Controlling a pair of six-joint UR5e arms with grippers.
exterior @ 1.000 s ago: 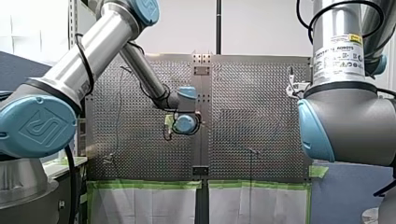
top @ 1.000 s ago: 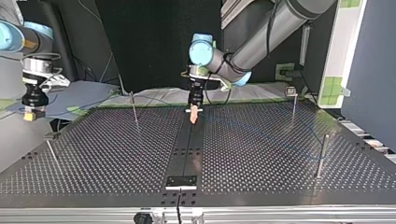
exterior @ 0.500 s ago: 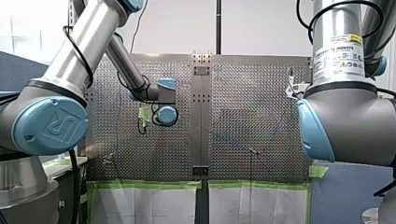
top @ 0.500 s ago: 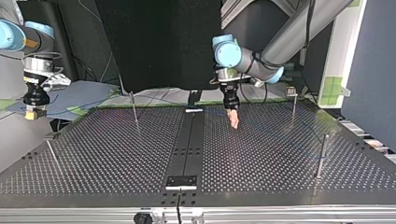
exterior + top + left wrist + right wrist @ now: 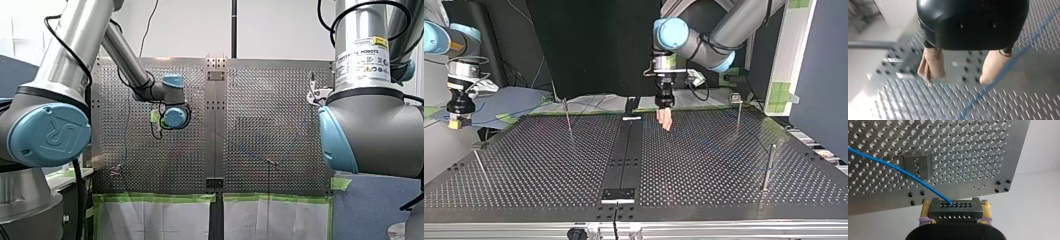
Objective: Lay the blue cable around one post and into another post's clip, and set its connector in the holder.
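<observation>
**Two arms over the perforated table (image 5: pixel 724 165), one claw empty, one gripping the connector**

My left arm (image 5: pixel 734 22) is reaching in from the top view's right with its wrist bent straight down. Its gripper (image 5: pixel 665 121) is hanging just above the plate, beige fingers (image 5: pixel 934 62) spread with nothing between them. My right arm (image 5: pixel 439 40) is hovering beyond the table's edge at that view's left. Its gripper (image 5: pixel 955 206) is clenching the dark connector (image 5: pixel 955 211), and the blue cable (image 5: pixel 898 168) is running from it across the grey holder (image 5: pixel 915 166). Under the left gripper the cable is showing only as a blur.

Front and top views face oppositely across the table (image 5: pixel 549 165).
</observation>
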